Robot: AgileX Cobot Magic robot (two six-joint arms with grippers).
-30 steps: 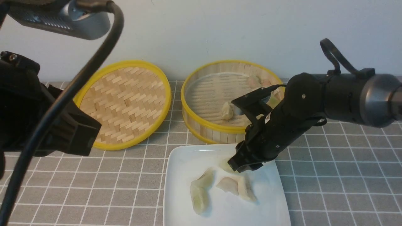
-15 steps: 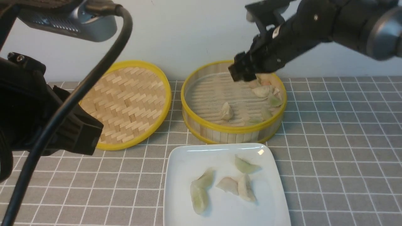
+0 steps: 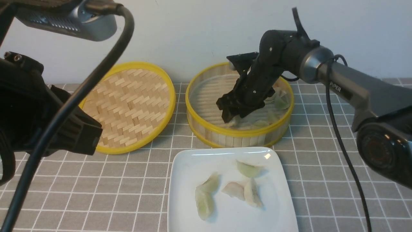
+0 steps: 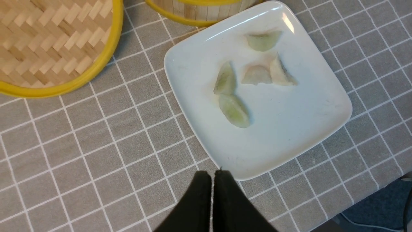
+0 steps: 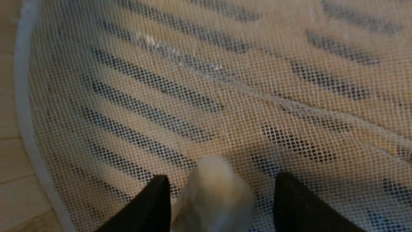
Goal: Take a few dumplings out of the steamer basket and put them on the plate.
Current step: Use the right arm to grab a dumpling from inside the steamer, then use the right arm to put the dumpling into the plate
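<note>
- The right gripper is down inside the steamer basket. Its fingers are spread wide, one on each side of a cream-white dumpling; they straddle it without pinching it.
- More dumplings, pale green and cream, crowd the basket's right wall and are partly hidden behind the right arm.
- A fine white mesh liner lies over the slatted floor, and the floor's left half is bare.
- The upright bamboo wall and its yellow rim ring the gripper all round, so the only open way is upward.
- The plate, glossy white and square with rounded corners, sits just in front of the basket.
- There are five dumplings on the plate: three greenish, one pinkish, one cream. They cluster mid-plate, and the near half is clear.
- The woven lid, shallow and yellow-rimmed, leans against the back wall to the left of the basket, close to it but apart. The left arm's black bulk blocks the view of its near-left edge.
- The left gripper has its fingers pressed together and holds nothing. It hangs high up, to the left of the plate.
- The grey cloth, gridded in white, runs open to the right of the plate and basket.
</note>
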